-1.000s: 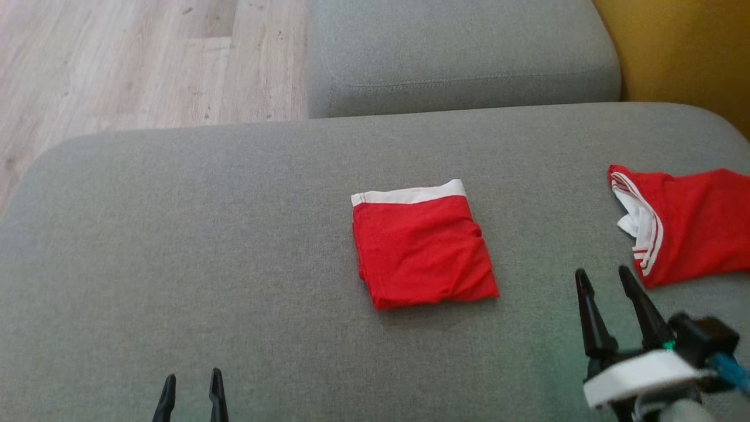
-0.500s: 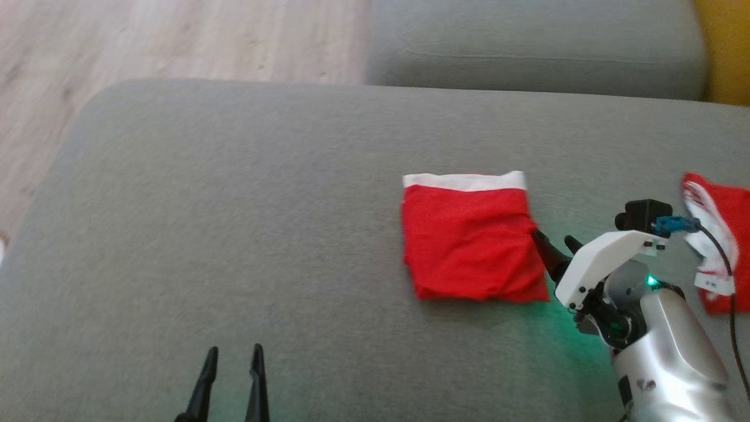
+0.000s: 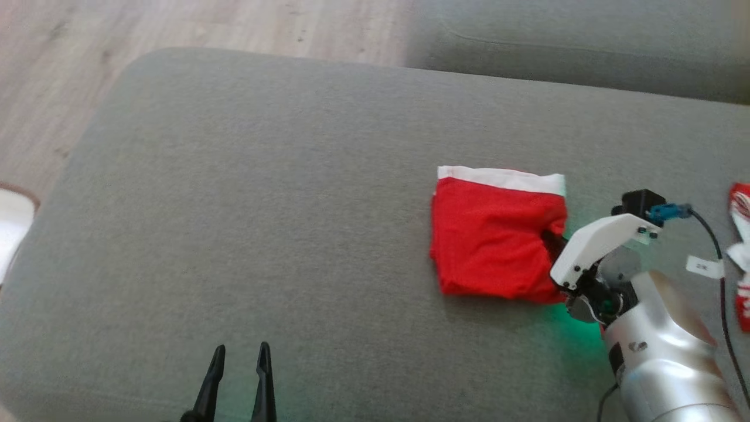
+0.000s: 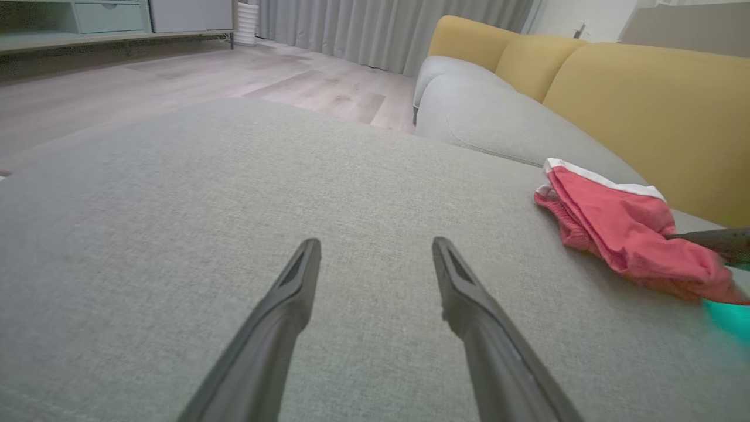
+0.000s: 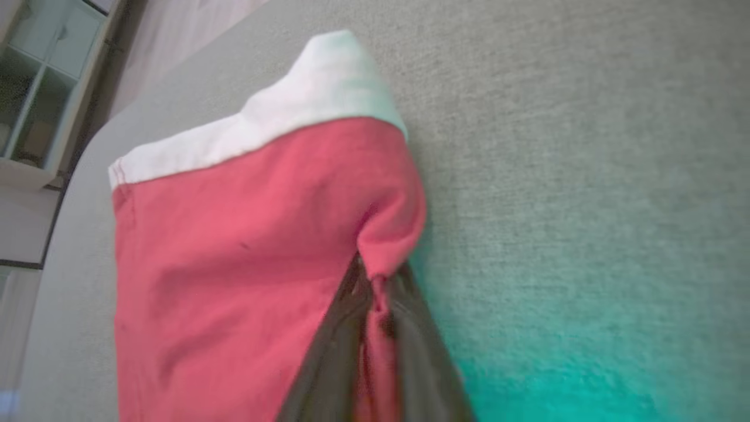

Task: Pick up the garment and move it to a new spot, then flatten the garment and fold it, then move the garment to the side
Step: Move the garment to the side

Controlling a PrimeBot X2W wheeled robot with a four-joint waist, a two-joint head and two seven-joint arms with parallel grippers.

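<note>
The garment [image 3: 492,234] is a folded red piece with a white waistband, lying on the grey cushion [image 3: 234,205] right of centre. My right gripper [image 3: 551,237] is at its right edge, fingers pushed into the cloth. In the right wrist view the two dark fingers are closed together, shut on a pinched fold of the garment [image 5: 234,264] at the right gripper [image 5: 375,281]. My left gripper [image 3: 240,351] hovers open and empty over bare cushion near the front edge, far left of the garment [image 4: 615,228]. Its fingers spread wide in the view of the left gripper [image 4: 375,246].
A second red and white garment [image 3: 741,258] lies at the right edge. Another grey cushion [image 3: 586,53] sits behind, with the yellow sofa back [image 4: 644,99] beyond it. Wooden floor [image 3: 176,29] runs along the far left. A pale object [image 3: 12,223] shows at the left edge.
The camera has swung, shifting the whole picture. My right gripper came from the lower right to the garment's right edge and closed on it. The left gripper has stayed open.
</note>
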